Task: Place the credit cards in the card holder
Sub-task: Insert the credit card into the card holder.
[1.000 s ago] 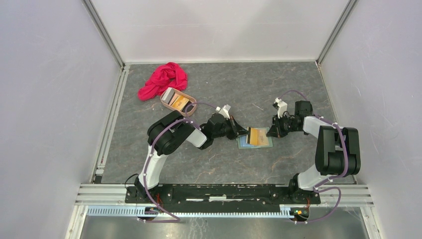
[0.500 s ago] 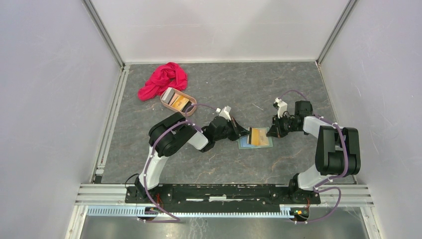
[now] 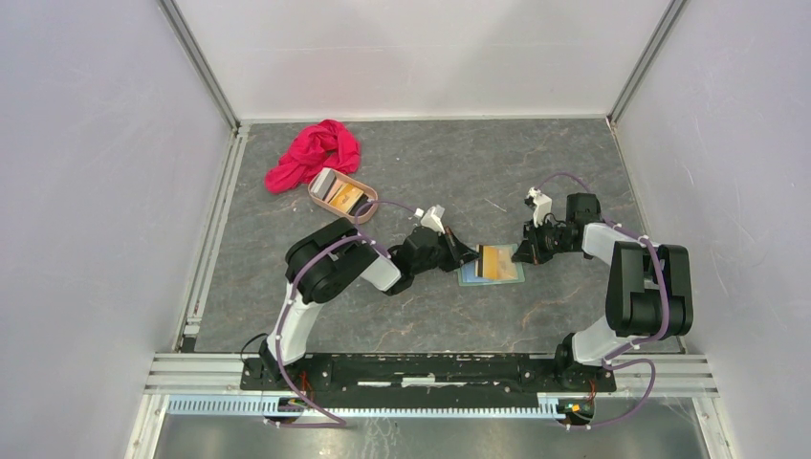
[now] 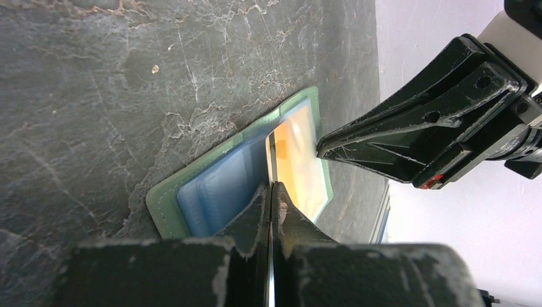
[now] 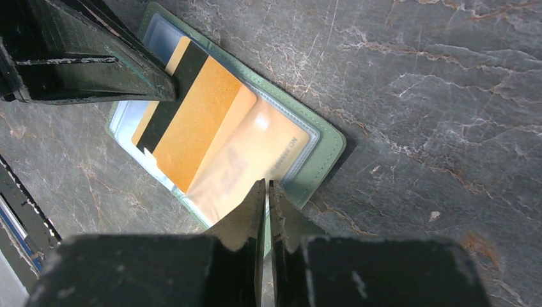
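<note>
The sage-green card holder lies open on the table between both arms. An orange-gold card with a dark stripe lies on it, its far end under the clear pocket. My left gripper is shut on the card's striped end; its fingers show in the right wrist view. My right gripper is shut at the opposite edge of the card holder, on its clear pocket film. In the top view the left gripper and the right gripper flank the card.
A pinkish-tan oval tray holding more cards stands at the back left, beside a crumpled red cloth. White walls enclose the table on three sides. The right gripper's fingers sit close to the left gripper.
The left arm has shifted very slightly, still holding the card over the open card holder. The right arm has not moved.
</note>
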{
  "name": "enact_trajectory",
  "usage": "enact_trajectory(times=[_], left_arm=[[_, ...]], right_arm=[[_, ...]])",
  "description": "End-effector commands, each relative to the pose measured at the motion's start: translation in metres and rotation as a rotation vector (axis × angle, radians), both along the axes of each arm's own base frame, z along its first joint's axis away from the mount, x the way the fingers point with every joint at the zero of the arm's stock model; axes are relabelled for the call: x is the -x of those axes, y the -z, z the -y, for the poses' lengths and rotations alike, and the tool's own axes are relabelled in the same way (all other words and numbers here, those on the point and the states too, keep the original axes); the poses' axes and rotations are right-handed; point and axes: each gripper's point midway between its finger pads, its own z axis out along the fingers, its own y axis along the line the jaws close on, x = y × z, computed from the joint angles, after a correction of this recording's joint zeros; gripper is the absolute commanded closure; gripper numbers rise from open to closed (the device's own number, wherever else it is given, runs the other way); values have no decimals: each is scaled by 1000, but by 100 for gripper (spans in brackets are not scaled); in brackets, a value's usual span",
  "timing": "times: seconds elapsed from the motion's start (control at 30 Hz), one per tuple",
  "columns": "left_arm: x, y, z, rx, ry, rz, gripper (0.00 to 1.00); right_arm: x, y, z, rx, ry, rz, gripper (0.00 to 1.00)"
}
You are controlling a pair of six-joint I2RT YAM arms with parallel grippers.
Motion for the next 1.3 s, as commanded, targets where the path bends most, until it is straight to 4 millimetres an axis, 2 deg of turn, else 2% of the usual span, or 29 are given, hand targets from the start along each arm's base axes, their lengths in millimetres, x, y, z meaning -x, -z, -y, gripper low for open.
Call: enact_trajectory(times=[0.0, 0.23, 0.8, 1.27], left_arm=[[-7, 8, -12, -121, -20, 85, 98], [-11, 8, -12, -160, -16, 113, 98], [-4, 13, -5, -186, -3, 156, 98], [-10, 10, -11, -229, -58, 243, 98]], right_arm=[[-10, -9, -2, 2, -21, 45, 90], [-9, -8, -2, 1, -22, 41, 90], [-9, -9, -3, -3, -26, 42, 90], [-9, -9, -4, -5, -28, 42, 90]])
